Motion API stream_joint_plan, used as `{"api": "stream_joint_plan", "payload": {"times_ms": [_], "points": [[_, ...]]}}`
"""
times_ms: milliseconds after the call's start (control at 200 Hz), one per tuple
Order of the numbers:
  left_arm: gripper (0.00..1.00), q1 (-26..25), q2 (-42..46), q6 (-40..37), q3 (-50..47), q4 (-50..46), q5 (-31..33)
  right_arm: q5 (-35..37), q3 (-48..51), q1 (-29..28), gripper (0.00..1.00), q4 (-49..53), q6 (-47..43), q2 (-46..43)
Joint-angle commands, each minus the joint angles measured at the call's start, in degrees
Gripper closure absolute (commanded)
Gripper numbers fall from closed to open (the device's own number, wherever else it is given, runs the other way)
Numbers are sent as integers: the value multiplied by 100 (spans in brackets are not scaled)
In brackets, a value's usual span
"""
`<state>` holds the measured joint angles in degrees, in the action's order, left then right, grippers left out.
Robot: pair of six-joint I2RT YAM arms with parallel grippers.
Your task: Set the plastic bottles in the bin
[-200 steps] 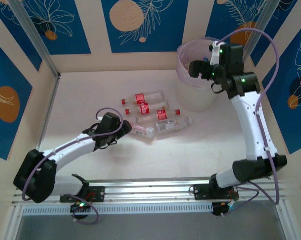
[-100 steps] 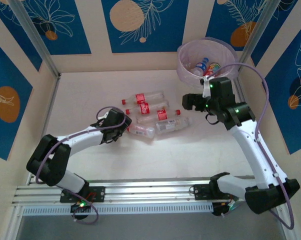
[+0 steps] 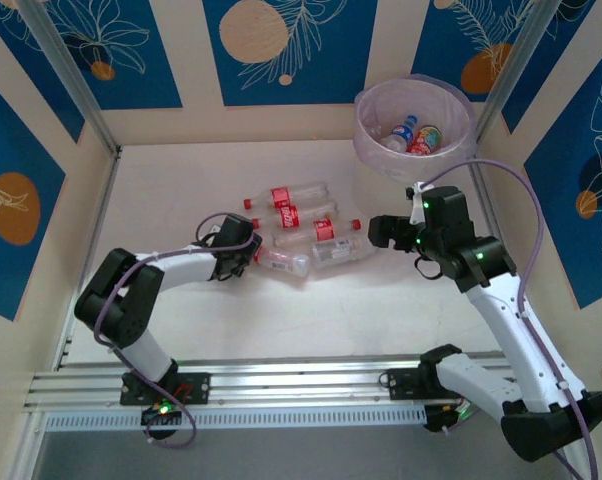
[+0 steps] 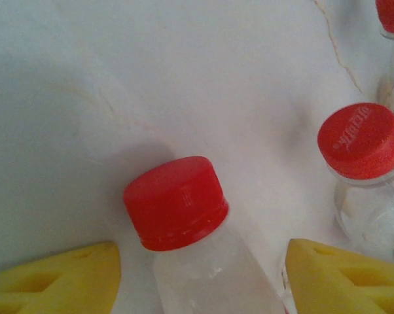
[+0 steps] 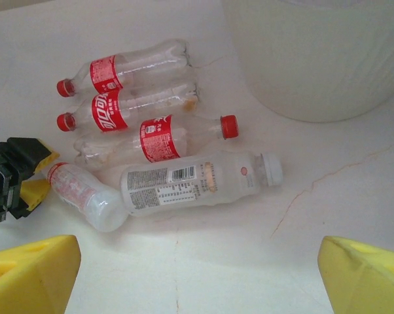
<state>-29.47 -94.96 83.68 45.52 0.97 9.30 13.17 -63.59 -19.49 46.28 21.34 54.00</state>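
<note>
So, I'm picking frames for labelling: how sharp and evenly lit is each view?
Left wrist: soft close-up, the red cap throws a dim shadow leftwards, the left fingers blurred. Right wrist: bottles crisp, the right fingers out of focus. Top external: even light, sharp, no strong glare on the table.

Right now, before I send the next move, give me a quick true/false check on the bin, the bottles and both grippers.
The bin already holds bottles. True.
The left gripper straddles a red-capped bottle. True.
The right gripper grips a bottle. False: it is open and empty, over the table.
The bottle cluster on the table stands upright. False: all lie on their sides.
The white-capped bottle is in the bin. False: it lies on the table.
</note>
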Motion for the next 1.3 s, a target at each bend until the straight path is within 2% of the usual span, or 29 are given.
{"api": "stream_joint_plan", "payload": {"times_ms": [0, 315, 515, 655, 830, 1070, 1176, 1296], "points": [[37, 33, -448, 399, -100, 877, -281, 80, 140, 30, 6, 124, 92, -143], [50, 56, -646, 577, -297, 1285, -367, 38, 199, 111, 6, 241, 182, -274], [57, 104, -381, 575, -453, 1467, -417, 99, 147, 44, 6, 362, 205, -333], [62, 127, 39, 390, -483, 1342, -328, 116, 111, -221, 6, 293, 245, -256], [67, 140, 632, 72, -446, 1003, -221, -58, 12, -818, 6, -27, 304, -12], [69, 183, 1383, -524, -544, 555, -212, -539, -337, -1659, 6, -514, 233, 996], [70, 238, 1678, -808, -613, 490, -323, -933, -441, -1801, 6, -721, 224, 1366], [71, 250, 2008, -1483, -563, 529, -635, -1466, -513, -1793, 6, -1010, 322, 1728]]}}
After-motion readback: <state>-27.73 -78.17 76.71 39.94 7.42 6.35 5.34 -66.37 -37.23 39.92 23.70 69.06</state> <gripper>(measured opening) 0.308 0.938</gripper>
